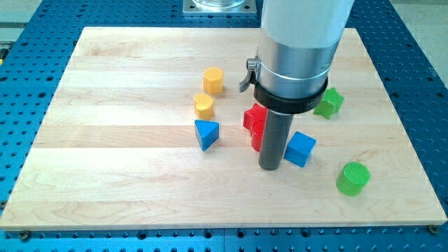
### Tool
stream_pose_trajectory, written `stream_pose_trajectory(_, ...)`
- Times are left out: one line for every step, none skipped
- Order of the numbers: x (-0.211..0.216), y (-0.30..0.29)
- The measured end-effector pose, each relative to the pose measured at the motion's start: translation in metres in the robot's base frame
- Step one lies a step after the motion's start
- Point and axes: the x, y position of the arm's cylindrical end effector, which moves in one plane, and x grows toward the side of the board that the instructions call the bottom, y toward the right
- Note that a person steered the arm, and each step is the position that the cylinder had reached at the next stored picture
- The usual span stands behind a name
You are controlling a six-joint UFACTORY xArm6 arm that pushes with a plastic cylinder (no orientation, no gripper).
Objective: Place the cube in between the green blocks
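A blue cube (300,148) lies on the wooden board (126,175), right of centre. My tip (270,168) rests on the board just to the cube's left, close to or touching it. A green star-like block (329,103) lies above and to the right of the cube, partly behind the arm. A green cylinder (352,178) lies below and to the right of the cube. The cube sits left of the line joining the two green blocks.
Two red blocks (254,119) sit right behind the rod, partly hidden. A blue triangular block (206,133), a yellow heart-shaped block (204,106) and a yellow hexagonal block (213,80) lie to the left. The arm's wide body (297,49) hides part of the board's upper right.
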Motion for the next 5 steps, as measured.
stream_pose_trajectory(-0.012,0.021)
stream_pose_trajectory(-0.015,0.033)
stream_pose_trajectory(-0.015,0.056)
stream_pose_trajectory(-0.034,0.046)
stream_pose_trajectory(-0.059,0.056)
